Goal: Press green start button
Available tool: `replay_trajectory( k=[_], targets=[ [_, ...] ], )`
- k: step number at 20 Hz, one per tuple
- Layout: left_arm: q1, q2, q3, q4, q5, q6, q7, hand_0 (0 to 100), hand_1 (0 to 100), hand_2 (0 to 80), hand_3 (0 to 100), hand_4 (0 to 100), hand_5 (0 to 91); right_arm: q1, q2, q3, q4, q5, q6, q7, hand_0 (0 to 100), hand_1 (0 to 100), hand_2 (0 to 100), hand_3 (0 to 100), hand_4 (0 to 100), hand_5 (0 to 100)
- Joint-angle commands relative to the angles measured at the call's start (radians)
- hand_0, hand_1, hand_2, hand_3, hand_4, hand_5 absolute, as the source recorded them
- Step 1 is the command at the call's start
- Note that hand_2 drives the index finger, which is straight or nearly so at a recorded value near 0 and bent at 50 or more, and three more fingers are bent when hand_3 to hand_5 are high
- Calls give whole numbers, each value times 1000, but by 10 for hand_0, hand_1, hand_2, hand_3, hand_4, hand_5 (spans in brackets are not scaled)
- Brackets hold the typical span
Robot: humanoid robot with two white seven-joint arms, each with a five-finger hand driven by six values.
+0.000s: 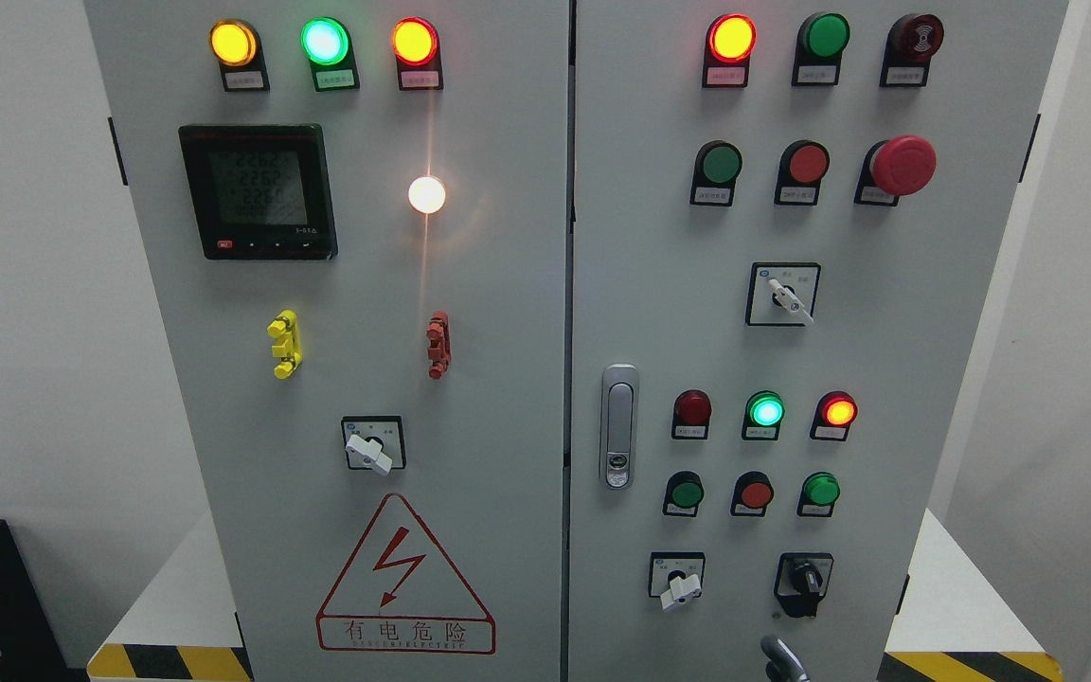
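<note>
Here, the head view faces a grey control cabinet (508,379) with two doors, standing upright on a pale platform (176,587) edged with yellow-and-black hazard tape.

Left door: three lit indicator lamps across the top (amber, green, red), a digital meter (258,191) below them, a bright white lamp (426,194) to its right, a yellow clip (285,344) and a red clip (438,345), a rotary selector (372,445), and a red electrical-hazard triangle (403,578).

Right door: a lit red lamp (731,39) at top, with an unlit green and a dark red unit beside it. In the second row, the green start button (722,164) sits at the left, a red button (808,164) just beside it, and a red mushroom emergency stop (903,165) at the right. The green start button is round, mounted flush in a black bezel; its axis points straight out of the door towards the camera. Which green button the task means cannot be confirmed, since the labels are too small to read; two further green buttons (687,493) (821,490) lie in a lower row.

A door latch (618,426) is on the door's left edge.

A grey curved part (782,658) enters at the bottom edge, right of centre, well apart from the upper button row. Whether it is a robot hand, and whether it is spread or pressed together, cannot be told.
</note>
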Motion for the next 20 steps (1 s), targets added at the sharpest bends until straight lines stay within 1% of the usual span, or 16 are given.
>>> replay_trajectory(
  k=[1, 7, 9, 10, 11, 12, 13, 14, 15, 16, 17, 18, 19, 20],
  targets=[
    [-23, 0, 0, -28, 0, 0, -1, 120, 556, 0, 0, 0, 0, 0, 0, 0, 0, 0, 1, 1, 0, 20, 0, 37, 0, 0],
    [-23, 0, 0, -28, 0, 0, -1, 120, 556, 0, 0, 0, 0, -2, 0, -1, -3, 19, -5, 2, 0, 23, 0, 40, 0, 0],
    [-23, 0, 0, -28, 0, 0, -1, 120, 556, 0, 0, 0, 0, -3, 0, -3, -9, 57, -12, 1, 0, 125, 0, 84, 14, 0],
    [-23, 0, 0, -28, 0, 0, -1, 120, 556, 0, 0, 0, 0, -8, 0, -3, -10, 106, -16, -1, 0, 239, 0, 160, 127, 33],
    [-23, 0, 0, -28, 0, 0, -1, 120, 556, 0, 0, 0, 0, -9, 0, -4, -10, 153, -28, -4, 0, 294, 0, 239, 226, 124],
    [-23, 0, 0, -28, 0, 0, -1, 120, 556, 0, 0, 0, 0, -11, 0, -3, -10, 205, -45, -7, 0, 314, 0, 301, 294, 192],
    [-23, 0, 0, -28, 0, 0, -1, 120, 556, 0, 0, 0, 0, -11, 0, -1, -9, 258, -62, -9, 48, 336, 0, 418, 405, 324],
    [-23, 0, 0, -28, 0, 0, -1, 120, 556, 0, 0, 0, 0, -13, 0, -1, -9, 311, -77, -12, 75, 343, 0, 489, 467, 393],
    [-23, 0, 0, -28, 0, 0, -1, 120, 556, 0, 0, 0, 0, -16, 0, -1, -9, 362, -87, -13, 77, 344, 0, 529, 512, 428],
    [-23, 0, 0, -28, 0, 0, -1, 120, 556, 0, 0, 0, 0, -16, 0, -3, -9, 409, -90, -18, 80, 340, 0, 615, 584, 508],
    [-23, 0, 0, -28, 0, 0, -1, 120, 556, 0, 0, 0, 0, -19, 0, -3, -9, 457, -93, -35, 82, 335, 0, 655, 639, 568],
    [-23, 0, 0, -28, 0, 0, -1, 120, 556, 0, 0, 0, 0, -26, 0, -6, -7, 514, -93, -53, 82, 334, 0, 663, 649, 578],
    [-23, 0, 0, -28, 0, 0, -1, 120, 556, 0, 0, 0, 0, -32, 0, -12, -6, 575, -97, -65, 79, 333, 0, 698, 694, 653],
    [-23, 0, 0, -28, 0, 0, -1, 120, 556, 0, 0, 0, 0, -40, 0, -15, -3, 627, -105, -74, 77, 335, 0, 716, 715, 696]
  ],
)
